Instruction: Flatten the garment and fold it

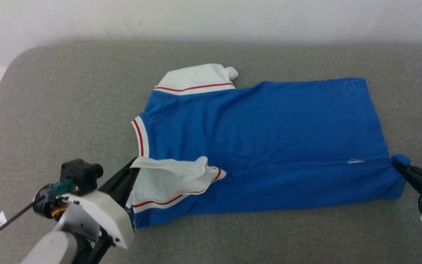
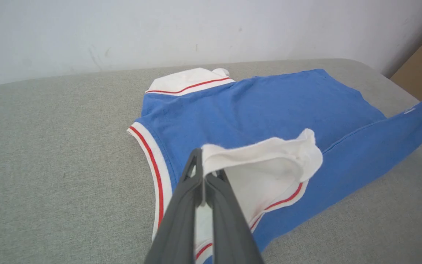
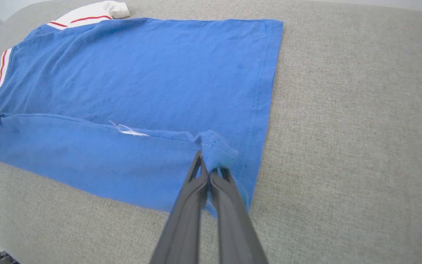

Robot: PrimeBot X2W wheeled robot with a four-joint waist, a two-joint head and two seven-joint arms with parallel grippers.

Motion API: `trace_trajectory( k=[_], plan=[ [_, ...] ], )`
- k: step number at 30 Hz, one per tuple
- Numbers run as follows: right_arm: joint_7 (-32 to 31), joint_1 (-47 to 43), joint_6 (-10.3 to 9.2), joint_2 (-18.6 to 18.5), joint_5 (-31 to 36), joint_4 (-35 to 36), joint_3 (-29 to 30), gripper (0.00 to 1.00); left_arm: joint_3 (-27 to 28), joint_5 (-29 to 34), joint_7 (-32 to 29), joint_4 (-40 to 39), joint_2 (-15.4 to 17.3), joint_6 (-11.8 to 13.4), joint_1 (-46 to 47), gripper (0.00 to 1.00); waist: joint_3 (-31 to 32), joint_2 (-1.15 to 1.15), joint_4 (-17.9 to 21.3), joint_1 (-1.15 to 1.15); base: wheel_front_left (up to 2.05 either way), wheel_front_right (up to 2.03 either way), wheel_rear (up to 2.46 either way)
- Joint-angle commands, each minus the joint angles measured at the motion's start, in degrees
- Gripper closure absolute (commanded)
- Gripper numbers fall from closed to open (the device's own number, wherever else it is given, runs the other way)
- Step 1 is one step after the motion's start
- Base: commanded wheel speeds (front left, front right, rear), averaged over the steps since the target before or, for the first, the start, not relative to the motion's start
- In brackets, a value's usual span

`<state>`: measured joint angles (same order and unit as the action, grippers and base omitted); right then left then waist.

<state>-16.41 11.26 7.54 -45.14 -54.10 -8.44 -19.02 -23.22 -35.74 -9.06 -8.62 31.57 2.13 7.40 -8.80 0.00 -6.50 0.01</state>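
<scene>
The garment (image 1: 262, 124) lies spread on the grey padded surface (image 1: 68, 110), plain blue side up, collar (image 1: 140, 135) toward the robot's left and hem toward its right. The far sleeve (image 1: 196, 79) rests flat beyond the shoulder. The near long edge is turned over onto the body as a blue strip, its fold running close to the surface's near side. The near sleeve (image 1: 167, 179) sits bunched and partly raised on top of that strip. The left gripper (image 1: 132, 170) has its fingers pressed together on the white edge of that sleeve, which the left wrist view shows plainly. The right gripper (image 1: 398, 167) is likewise clamped on the hem corner (image 1: 400, 160), a small blue peak standing up between its tips. This looks like the first lengthwise fold in progress — near side brought over, not yet laid down. The next move probably calls for both grippers to open and release the cloth where they are. The crumpled sleeve needs drawing taut after that — otherwise it would likely be trapped as a lump under later folds.
</scene>
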Motion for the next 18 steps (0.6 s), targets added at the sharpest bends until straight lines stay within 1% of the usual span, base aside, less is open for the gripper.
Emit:
trace_trajectory(
  k=[1,6,12,15,16,17,18],
  plan=[
    [-0.49,1.34,-0.05,0.7,0.86,-0.59,0.18,1.0,-0.21,0.67,0.45,1.15,-0.51,-0.35,1.87,1.0,-2.18,0.0,0.49,-0.01,0.0,0.0,0.0],
    [-1.62,4.33,-0.05,2.24,2.89,-2.29,-0.15,1.0,-1.55,2.64,1.12,6.07,-1.61,-1.68,7.24,1.0,-4.34,0.0,0.37,-0.01,0.0,0.0,0.0],
    [-1.89,7.5,-0.05,3.33,5.03,-4.75,-1.84,1.0,-2.79,4.27,1.63,12.95,-3.28,-2.18,12.21,1.0,-5.95,0.0,0.34,-0.01,0.0,0.0,0.0],
    [-1.34,8.72,-0.05,3.88,6.31,-6.54,-2.72,1.0,-3.73,4.84,0.87,17.4,-4.25,-1.81,13.48,1.0,-6.2,0.0,0.24,-0.01,0.0,0.0,0.0],
    [-1.26,8.94,-0.05,4.34,6.47,-7.41,-2.9,1.0,-4.21,5.15,0.37,18.84,-4.54,-1.64,13.82,0.95,-6.18,0.0,0.19,-0.01,0.0,0.0,0.0],
    [-0.94,9.17,-0.05,4.99,6.44,-8.19,-2.82,0.88,-4.49,5.64,0.44,19.97,-4.83,-1.26,14.21,0.13,-6.09,0.0,0.15,-0.01,0.0,0.0,0.0],
    [-0.65,9.36,-0.05,5.54,6.49,-8.76,-2.87,0.18,-4.54,5.83,0.69,21.02,-5.34,-0.77,14.48,0.0,-5.94,0.0,0.11,-0.01,0.0,0.0,0.0]
  ],
)
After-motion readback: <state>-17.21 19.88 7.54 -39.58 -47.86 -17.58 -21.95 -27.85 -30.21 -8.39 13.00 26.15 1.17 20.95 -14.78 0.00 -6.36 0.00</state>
